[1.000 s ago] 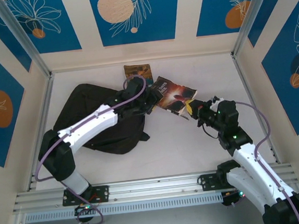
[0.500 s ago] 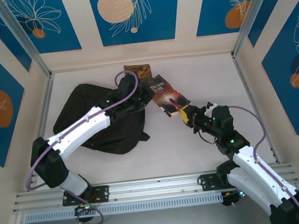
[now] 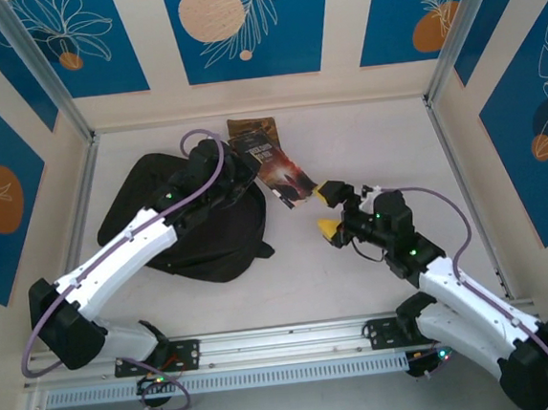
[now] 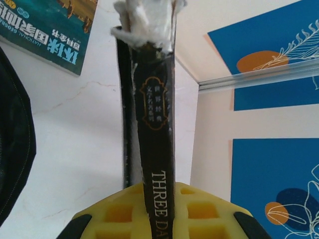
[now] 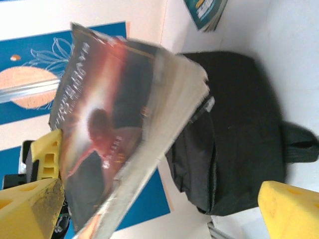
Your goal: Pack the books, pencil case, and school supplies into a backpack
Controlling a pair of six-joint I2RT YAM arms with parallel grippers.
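The black backpack lies at nine o'clock on the table, the left gripper at its two o'clock corner is clamped on a dark brown book, and the right gripper, at the book's five o'clock, stands wide open.

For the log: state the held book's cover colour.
Book: dark brown, reddish glow; right wrist view.

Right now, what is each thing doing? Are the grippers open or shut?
left gripper: shut on the dark brown book.
right gripper: open, holding nothing.
dark brown book: closed, tilted, gripped at its spine.
backpack: lying on the table; I cannot tell if the zip is open.
blue-and-orange book: closed, lying flat on the table.
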